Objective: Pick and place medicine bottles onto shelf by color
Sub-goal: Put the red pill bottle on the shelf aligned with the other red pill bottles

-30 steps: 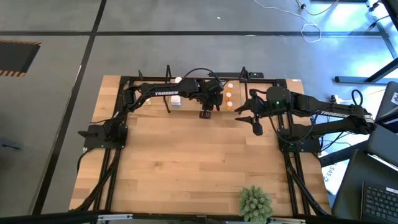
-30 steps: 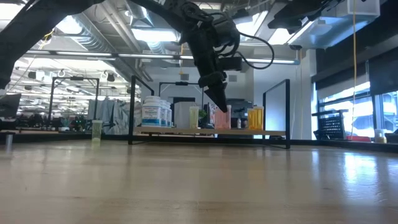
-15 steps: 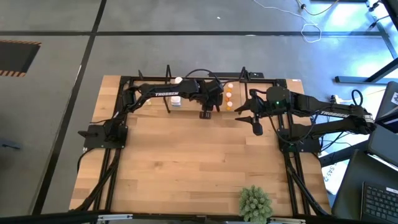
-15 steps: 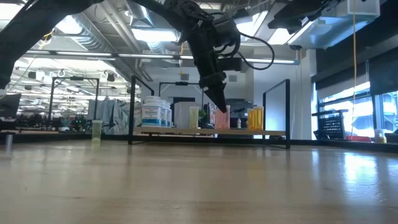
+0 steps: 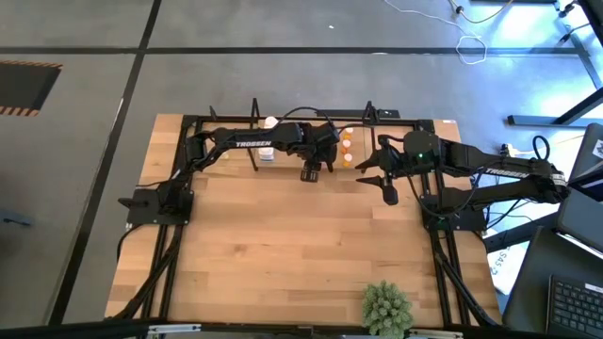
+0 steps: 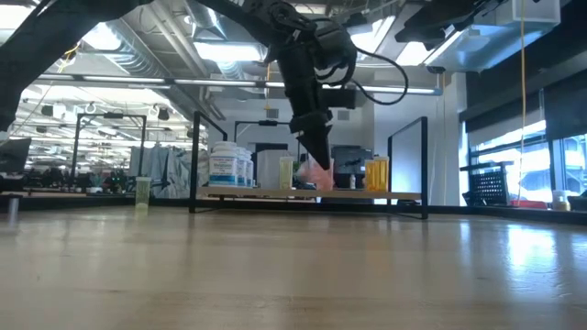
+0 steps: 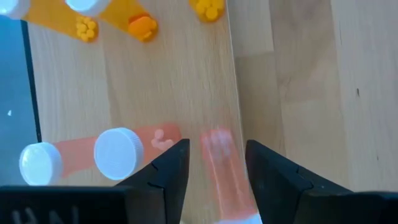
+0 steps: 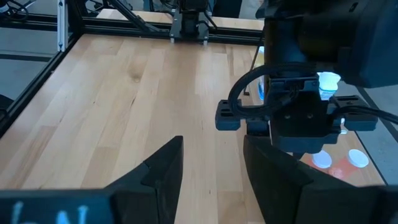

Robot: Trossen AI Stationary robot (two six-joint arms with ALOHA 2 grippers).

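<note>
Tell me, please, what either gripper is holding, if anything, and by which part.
Probably nothing: the left gripper stands open around a pink bottle at the shelf, a gap on one side. The right gripper is empty.

**Table and shelf: what rests on them**

My work surface is a pale wooden table (image 5: pixel 283 245), its boards running lengthwise, bordered by a black frame (image 5: pixel 179 188). At the near edge, right of centre, a green bushy plant (image 5: pixel 387 306) stands on the wood.

Along the far edge sits the shelf (image 6: pixel 312 193), black uprights at both ends, pale flat base. On its base, from the low view: chunky white bottles (image 6: pixel 229 169) at the left, a pale cream bottle (image 6: pixel 286 172) next, orange bottles (image 6: pixel 376 174) toward the right. A pink bottle (image 7: pixel 219 163) lies between them, blurred. Two more pink bottles (image 7: pixel 118 151) with white caps stand just beside it.

Left of the shelf, a small greenish bottle (image 6: pixel 142 191) stands alone on the table.
</note>
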